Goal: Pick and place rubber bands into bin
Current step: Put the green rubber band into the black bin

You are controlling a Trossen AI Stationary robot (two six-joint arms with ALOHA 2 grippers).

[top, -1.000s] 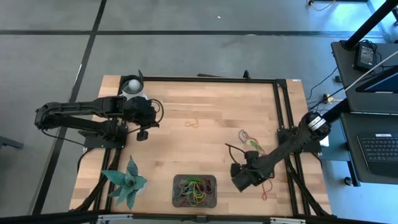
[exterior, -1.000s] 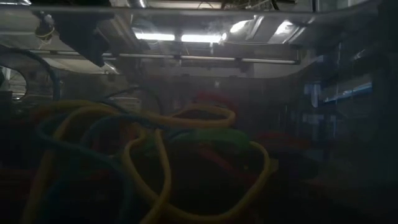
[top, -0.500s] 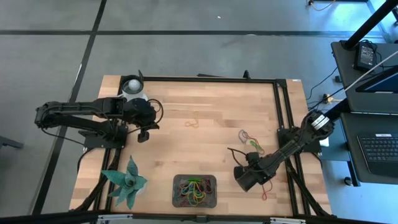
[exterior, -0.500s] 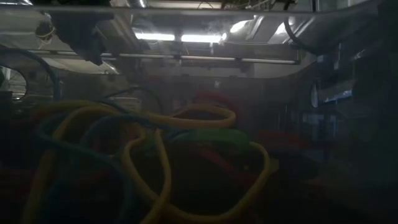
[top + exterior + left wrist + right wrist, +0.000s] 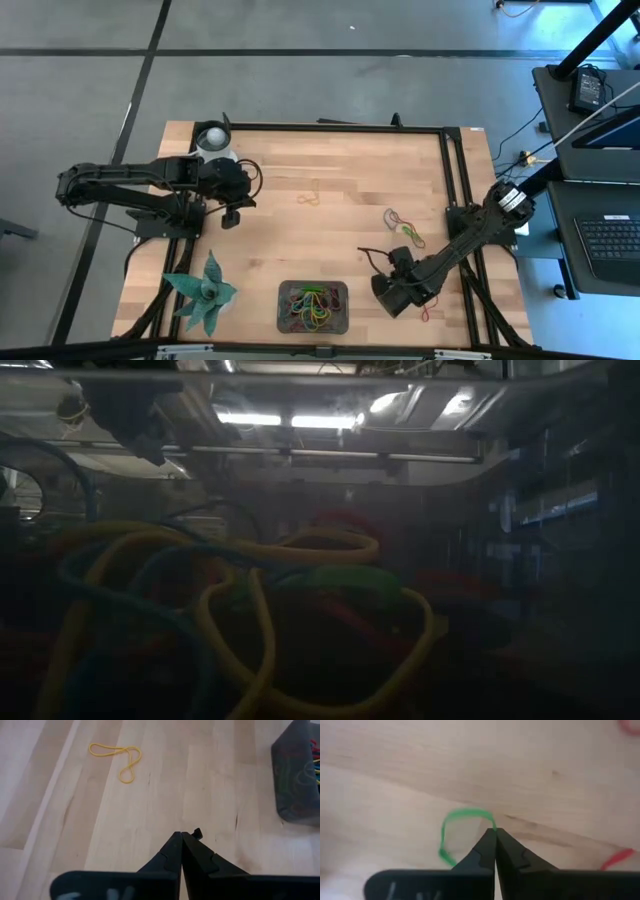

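The right gripper [image 5: 495, 831] is seen low over the wooden table [image 5: 330, 180], its fingers pressed together with a green rubber band [image 5: 456, 826] pinched at their tips; the loop of the band bulges out to one side of the closed tips and lies against the wood. In the high view this gripper [image 5: 386, 296] is placed just to the right of the bin [image 5: 313, 306], near the table's front edge. Two red rubber bands [image 5: 617, 858] are glimpsed at the borders of the right wrist view, apart from the tips, and one red band [image 5: 427, 314] is found just beside the gripper in the high view. A small cluster of rubber bands [image 5: 400, 226] is left on the wood behind the gripper, farther from the front edge.

The bin is filled with a tangle of coloured bands [image 5: 312, 309], which crowd the low view as yellow and green loops [image 5: 300, 600].

The left gripper [image 5: 181, 836] is held clenched on nothing above bare wood at the table's left. A yellow rubber band [image 5: 117, 757] lies ahead of its tips, well apart, and the bin's corner [image 5: 295, 775] is seen off to one side. A white cup [image 5: 212, 139] and a plant [image 5: 203, 291] are stood along the left side.
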